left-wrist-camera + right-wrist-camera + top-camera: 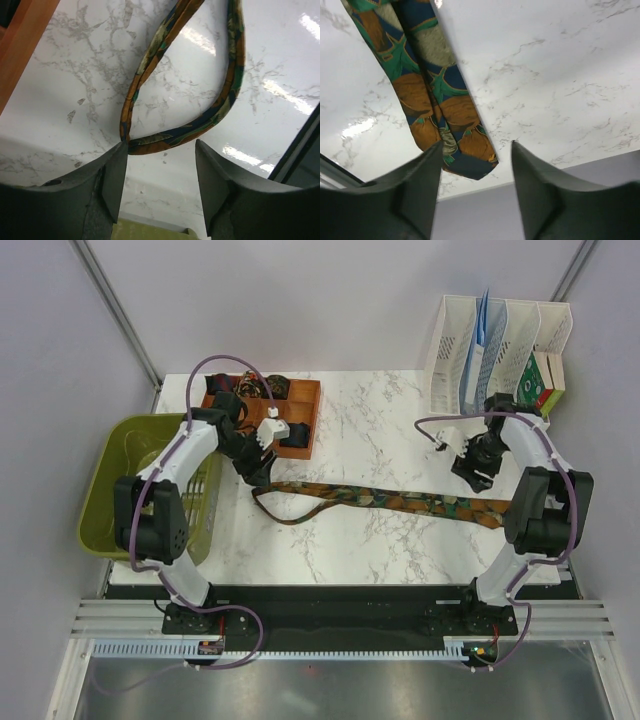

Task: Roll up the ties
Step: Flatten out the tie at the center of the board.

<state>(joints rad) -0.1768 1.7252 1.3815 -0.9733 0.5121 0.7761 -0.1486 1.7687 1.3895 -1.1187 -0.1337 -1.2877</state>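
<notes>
One patterned tie [380,500], orange, green and dark blue, lies flat across the middle of the counter [380,430], running from left of centre to the right edge. Its narrow left end is folded back into a loop [220,105], and its wide end [460,115] rests close to the counter's right edge.

The left pincer [159,152] hangs just over the fold of that loop with its jaws standing apart and nothing between them; the fold sits right at the tip of one finger [112,175]. The right pincer [476,150] hovers above the wide end, jaws likewise apart and holding nothing.

Rolled ties [296,436] sit in the compartments of a wooden tray [315,410] near the far-left corner. A green basket [100,490] stands off the left edge, and a white file rack [500,335] stands at the far-right corner.
</notes>
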